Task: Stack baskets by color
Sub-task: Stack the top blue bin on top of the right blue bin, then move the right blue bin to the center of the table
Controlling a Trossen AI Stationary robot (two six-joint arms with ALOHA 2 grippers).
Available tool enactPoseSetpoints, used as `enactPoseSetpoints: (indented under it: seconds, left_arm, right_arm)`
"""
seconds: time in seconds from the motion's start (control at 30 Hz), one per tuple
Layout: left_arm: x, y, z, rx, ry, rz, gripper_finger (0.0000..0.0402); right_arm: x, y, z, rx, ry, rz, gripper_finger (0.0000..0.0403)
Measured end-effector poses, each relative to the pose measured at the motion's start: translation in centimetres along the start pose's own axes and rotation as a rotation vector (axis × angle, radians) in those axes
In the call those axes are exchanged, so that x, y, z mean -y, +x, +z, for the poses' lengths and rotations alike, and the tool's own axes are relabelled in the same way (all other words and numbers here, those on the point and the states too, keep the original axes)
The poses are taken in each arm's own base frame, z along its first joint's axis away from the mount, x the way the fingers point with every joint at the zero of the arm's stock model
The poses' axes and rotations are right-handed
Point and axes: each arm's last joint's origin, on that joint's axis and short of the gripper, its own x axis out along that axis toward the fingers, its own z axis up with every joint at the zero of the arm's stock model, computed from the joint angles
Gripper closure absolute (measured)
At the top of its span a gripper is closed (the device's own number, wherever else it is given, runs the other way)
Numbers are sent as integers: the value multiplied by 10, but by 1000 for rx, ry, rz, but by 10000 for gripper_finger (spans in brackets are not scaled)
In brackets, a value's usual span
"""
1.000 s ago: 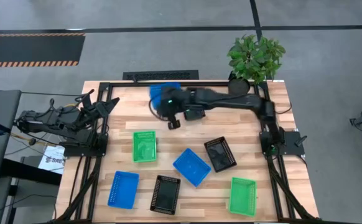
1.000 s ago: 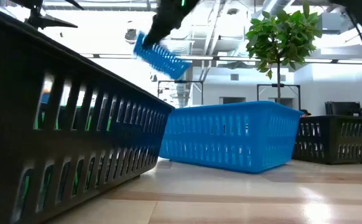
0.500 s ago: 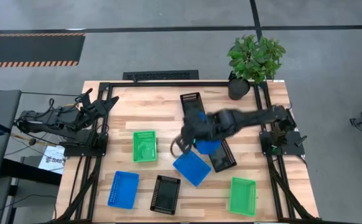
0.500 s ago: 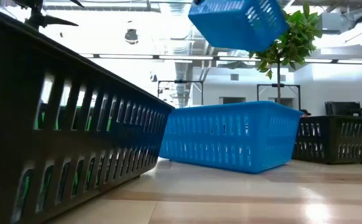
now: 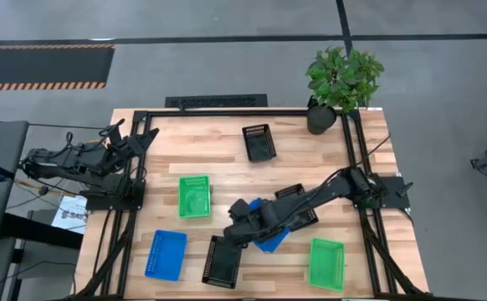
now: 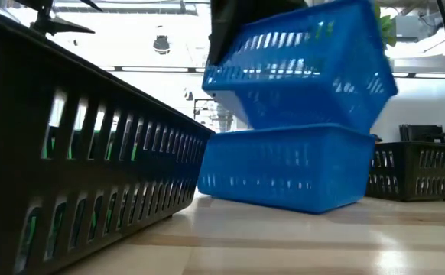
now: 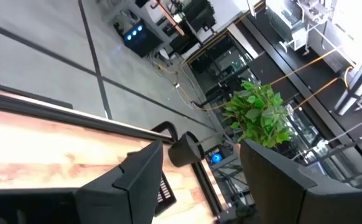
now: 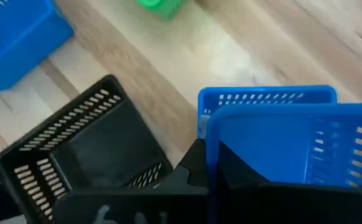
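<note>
My right gripper (image 5: 242, 224) is shut on a blue basket (image 6: 299, 69). That basket hangs tilted just over a second blue basket (image 6: 284, 172), which stands on its bottom in the middle of the table. The arm hides most of both in the high view. A third blue basket (image 5: 166, 253) sits near left. Green baskets (image 5: 195, 196) (image 5: 326, 263) and black baskets (image 5: 258, 142) (image 5: 222, 261) (image 5: 298, 205) stand apart on the table. My left gripper (image 7: 199, 186) is open and touches nothing, folded back at the table's left edge. My right gripper holds the blue basket by one wall at its rim (image 8: 213, 149). A dark finger (image 8: 193, 167) shows outside the wall, and another seems to be inside. The fingers slant down from the table's right. The basket hangs tilted; I cannot tell whether its lower side touches the basket below.
A potted plant (image 5: 342, 79) stands at the far right corner. A black frame (image 5: 218, 111) runs along the table's edges. The near black basket (image 6: 77, 153) fills the left of the low view. Bare wood lies at the far left and the near middle.
My right gripper has swung from the table's far middle toward the near edge and down, rolling its wrist. It has carried the blue basket to a spot over the blue basket in the middle. The held basket has turned about and now hangs tilted there.
</note>
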Motion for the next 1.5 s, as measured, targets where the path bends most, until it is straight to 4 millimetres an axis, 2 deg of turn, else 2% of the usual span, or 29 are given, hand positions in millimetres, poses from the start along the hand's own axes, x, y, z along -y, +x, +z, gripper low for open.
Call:
enactPoseSetpoints:
  seconds: [0.23,0.43,0.93,1.43,1.5]
  left_arm:
    - [0,0,0,11,28,8,198]
    - [0,0,1,24,19,13,198]
    - [0,0,1,24,19,13,198]
    - [0,0,1,24,23,13,198]
    - [0,0,1,23,24,13,198]
  right_arm:
    - [5,14,6,-44,-91,-37,396]
    - [4,36,10,-83,-71,-29,396]
    - [5,35,7,-104,-112,-40,381]
    - [6,35,7,-106,-135,-50,292]
    - [8,26,10,-88,-135,-46,287]
